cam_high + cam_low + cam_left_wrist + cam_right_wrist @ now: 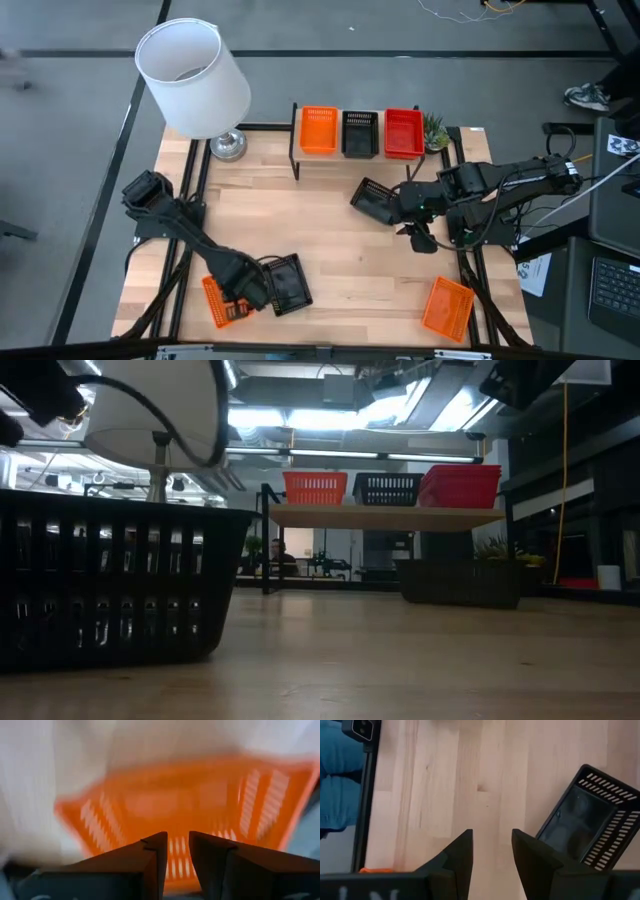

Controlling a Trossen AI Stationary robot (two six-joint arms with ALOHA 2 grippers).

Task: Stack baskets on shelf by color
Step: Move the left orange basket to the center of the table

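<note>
Nearest the front edge: left gripper (176, 840) over an orange perforated plastic basket (190, 800), fingers apart, a gap shown only at the left wrist. Just beside it, from above, a black mesh basket (287, 285). Front right, a second orange basket (447, 307). Mid-table, right gripper (492, 837), fingers apart over bare wood, beside another black basket (580, 820). Farthest, low light-wood shelf (385, 516) bearing a row of three baskets (388, 489): orange, black, red.

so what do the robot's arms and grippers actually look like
Both arms are dark, nearly black, built from jointed blocky segments. The left gripper has two flat, angular black fingers tapering to blunt tips. The right gripper has the same matte black wedge-shaped fingers. Thin black cables trail along the right arm. White markings can be made out on the right gripper.
</note>
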